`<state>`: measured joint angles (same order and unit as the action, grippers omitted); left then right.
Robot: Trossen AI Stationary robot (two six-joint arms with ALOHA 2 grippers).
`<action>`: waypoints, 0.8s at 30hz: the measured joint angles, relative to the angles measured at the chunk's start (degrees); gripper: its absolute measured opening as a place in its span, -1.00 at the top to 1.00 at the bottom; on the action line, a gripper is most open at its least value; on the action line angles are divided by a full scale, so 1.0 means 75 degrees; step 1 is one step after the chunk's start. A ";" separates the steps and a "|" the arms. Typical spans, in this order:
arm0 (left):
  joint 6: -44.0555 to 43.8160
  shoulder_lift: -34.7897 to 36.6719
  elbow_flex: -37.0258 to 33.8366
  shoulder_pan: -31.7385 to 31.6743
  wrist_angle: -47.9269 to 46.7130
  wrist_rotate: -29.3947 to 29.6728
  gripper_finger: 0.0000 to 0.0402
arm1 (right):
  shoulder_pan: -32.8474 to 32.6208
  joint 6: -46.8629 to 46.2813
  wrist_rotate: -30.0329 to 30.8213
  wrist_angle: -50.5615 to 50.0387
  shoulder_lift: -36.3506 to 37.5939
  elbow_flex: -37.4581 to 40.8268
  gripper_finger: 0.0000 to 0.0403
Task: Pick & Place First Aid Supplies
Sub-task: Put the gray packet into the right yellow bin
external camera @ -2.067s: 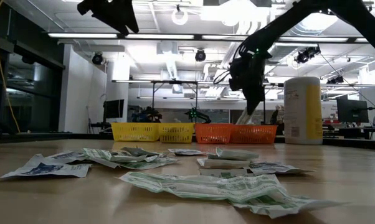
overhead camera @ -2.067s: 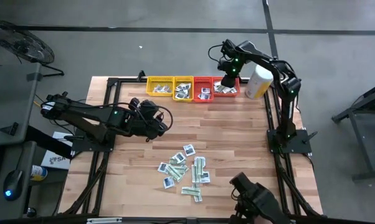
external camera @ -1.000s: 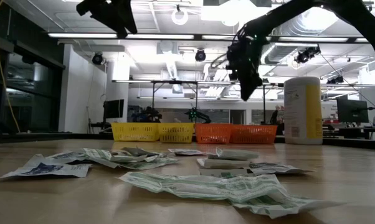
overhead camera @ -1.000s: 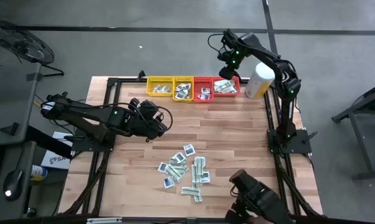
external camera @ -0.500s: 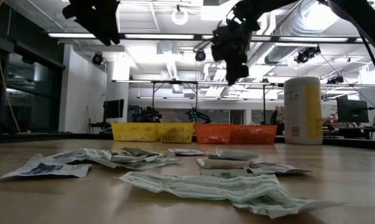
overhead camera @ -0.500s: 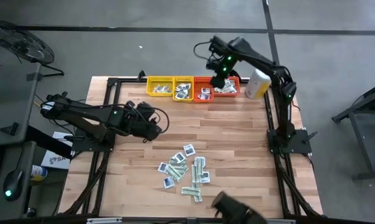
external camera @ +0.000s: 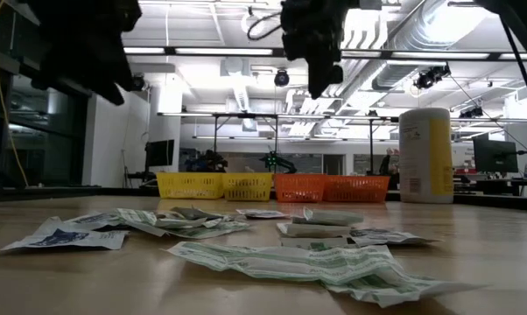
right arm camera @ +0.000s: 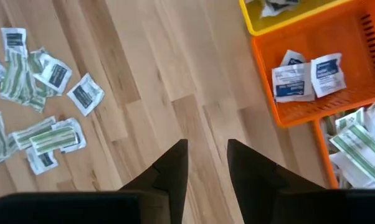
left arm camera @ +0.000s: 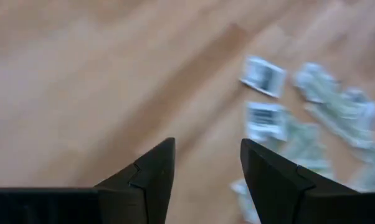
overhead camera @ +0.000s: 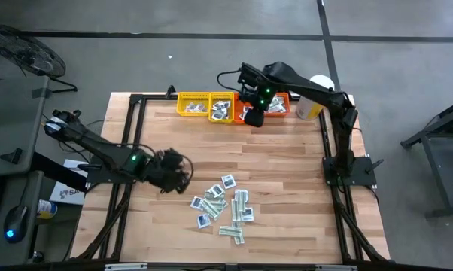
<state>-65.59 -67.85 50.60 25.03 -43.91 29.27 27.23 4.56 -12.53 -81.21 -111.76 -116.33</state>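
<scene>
We see a big workshop with bright lights behind a wooden counter (overhead camera: 287, 165). At the far edge of the counter sits a row of four trays, two yellow trays (overhead camera: 204, 105) and two red trays (overhead camera: 275, 113), and next to them stands a tall white-and-yellow canister (overhead camera: 311, 102).

The first aid supplies (overhead camera: 223, 207) lie in a loose heap on the near middle of the counter. Some packets already lie in the trays.

The left gripper (overhead camera: 175, 175) hangs just beside the heap, on its left. Its fingers stand apart with nothing between them. The right gripper (overhead camera: 255, 114) hangs over bare wood just in front of the red trays, far from the heap. It has a narrow gap between its fingers and holds nothing.

What could go wrong? We think the heap is the biggest trouble. The packets are thin and flat, and they lie on top of each other. The left gripper could pinch two at once, or just push them along the wood and pick up none. A packet could also slip out on the way and land outside a tray. The right arm moves close to the trays and the canister, so it could bump them.
</scene>
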 joint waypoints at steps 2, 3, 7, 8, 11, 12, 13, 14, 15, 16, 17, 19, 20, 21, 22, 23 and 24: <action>-0.0422 0.0025 -0.0453 0.0272 0.1054 -0.0226 0.10 | -0.0206 -0.0210 0.0152 0.0003 0.0132 0.0000 0.50; -0.0569 0.0014 -0.0639 0.0388 0.1507 -0.0385 0.10 | -0.0325 -0.0312 0.0228 0.0000 0.0183 0.0000 0.52; -0.1085 -0.0250 -0.1140 0.0829 0.2930 -0.0722 0.10 | -0.0829 -0.0796 0.0595 0.0003 0.0368 0.0000 0.58; -0.1186 -0.0335 -0.1182 0.0956 0.2999 -0.0722 0.10 | -0.0996 -0.0905 0.0693 0.0029 0.0392 0.0000 0.59; -0.1363 -0.0647 -0.1176 0.1258 0.3340 -0.0727 0.10 | -0.1493 -0.1226 0.0966 0.0104 0.0463 0.0000 0.63; -0.1451 -0.0738 -0.1177 0.1341 0.3320 -0.0737 0.10 | -0.1679 -0.1342 0.1040 0.0171 0.0471 0.0000 0.64; -0.1523 -0.0836 -0.1178 0.1432 0.3349 -0.0738 0.10 | -0.1864 -0.1447 0.1122 0.0227 0.0471 0.0000 0.65; -0.1596 -0.0948 -0.1178 0.1514 0.3445 -0.0747 0.10 | -0.2060 -0.1524 0.1204 0.0264 0.0471 0.0000 0.66; -0.1640 -0.1043 -0.1178 0.1574 0.3514 -0.0759 0.10 | -0.2258 -0.1585 0.1244 0.0302 0.0469 0.0005 0.67; -0.1663 -0.1129 -0.1178 0.1641 0.3560 -0.0774 0.10 | -0.2460 -0.1617 0.1309 0.0385 0.0468 0.0009 0.68; -0.1690 -0.1240 -0.1178 0.1691 0.3681 -0.0769 0.10 | -0.2679 -0.1671 0.1417 0.0565 0.0473 0.0065 0.70; -0.1717 -0.1407 -0.1176 0.1738 0.3827 -0.0784 0.10 | -0.3083 -0.1885 0.1731 0.0783 0.0474 0.0201 0.72; -0.1720 -0.1467 -0.1178 0.1740 0.3858 -0.0801 0.10 | -0.3285 -0.2051 0.1955 0.0853 0.0468 0.0299 0.74; -0.1716 -0.1549 -0.1177 0.1730 0.4018 -0.0824 0.10 | -0.3469 -0.2264 0.2150 0.1015 0.0468 0.0430 0.75; -0.1713 -0.1608 -0.1172 0.1714 0.4137 -0.0852 0.10 | -0.3635 -0.2492 0.2289 0.1241 0.0468 0.0600 0.77; -0.1709 -0.1634 -0.1170 0.1713 0.4101 -0.0847 0.10 | -0.3779 -0.2702 0.2352 0.1527 0.0471 0.0824 0.79; -0.1706 -0.1649 -0.1173 0.1711 0.4077 -0.0791 0.10 | -0.3930 -0.2919 0.2382 0.1840 0.0473 0.1092 0.82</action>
<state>-78.39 -80.22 41.80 37.87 -13.33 23.34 -2.25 -17.33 5.34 -67.41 -108.21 -108.14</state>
